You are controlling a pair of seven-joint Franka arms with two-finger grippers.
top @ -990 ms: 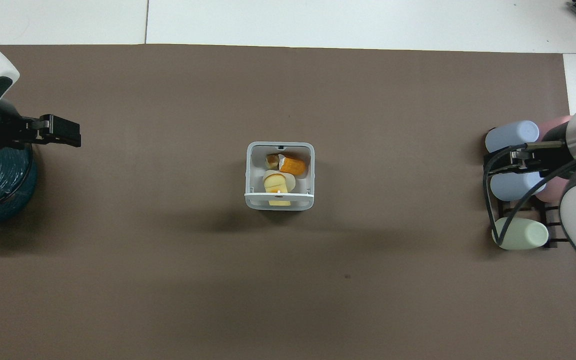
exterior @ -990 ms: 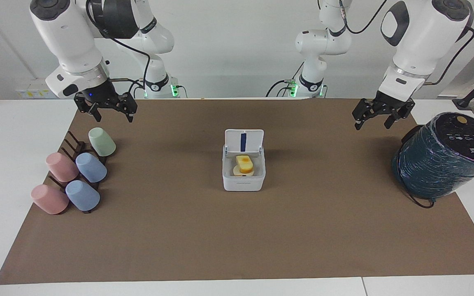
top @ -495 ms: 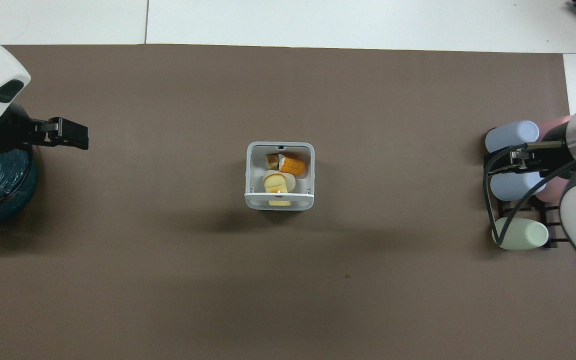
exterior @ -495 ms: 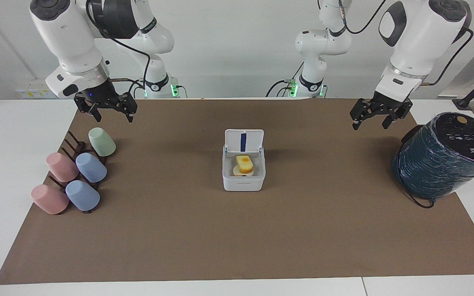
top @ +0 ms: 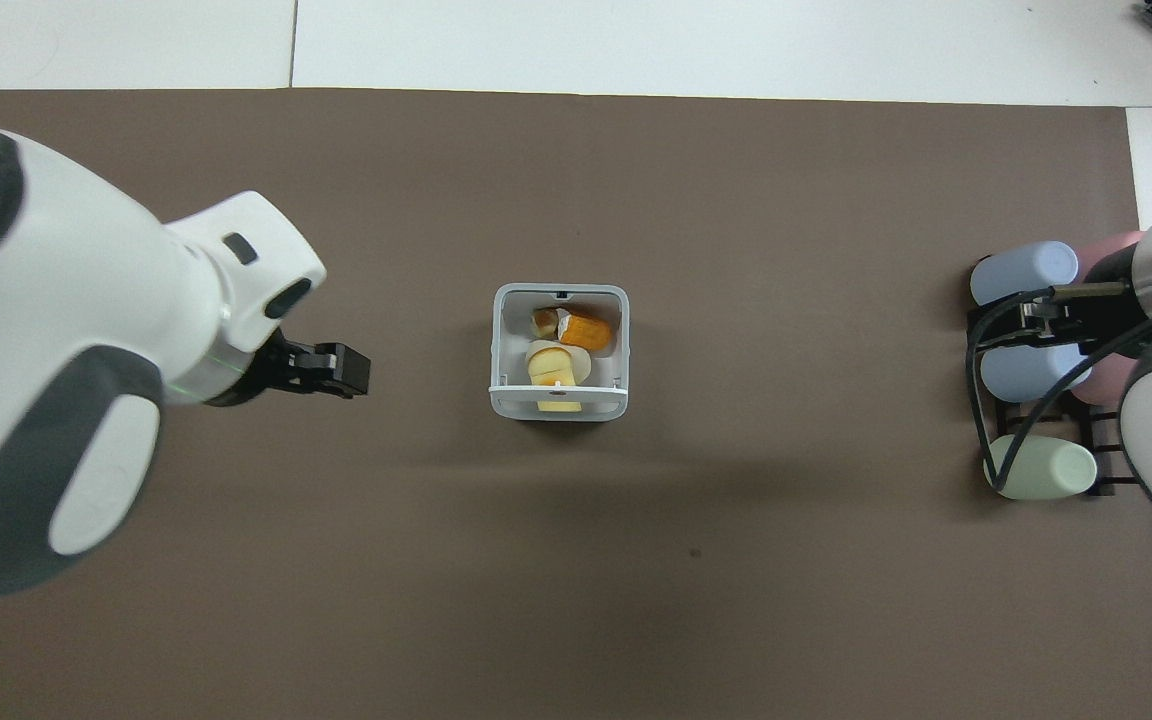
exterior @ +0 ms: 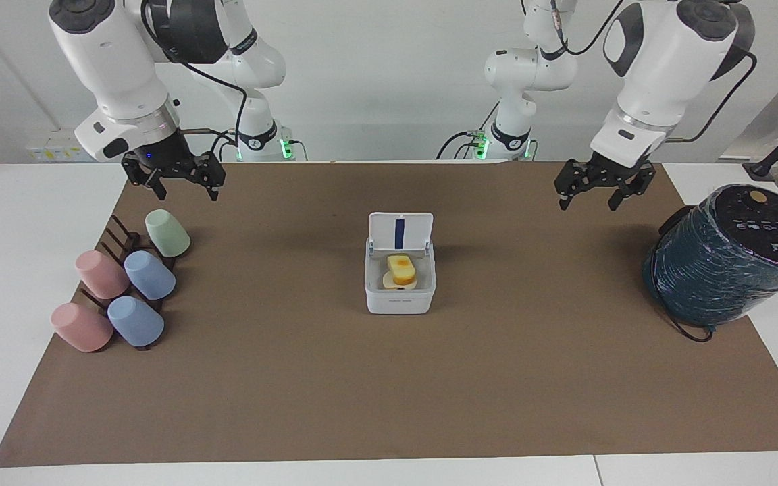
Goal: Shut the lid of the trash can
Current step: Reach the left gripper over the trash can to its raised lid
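Fingers spread on both grippers, neither holding anything: the left gripper (exterior: 589,191) hangs over the brown mat (exterior: 294,378) toward the robots' edge, well apart from the trash can (exterior: 400,291); the right gripper (exterior: 176,181) waits above the cups (exterior: 149,275). At mid-mat the can stands with its lid (exterior: 400,232) upright, food scraps (exterior: 401,268) inside.
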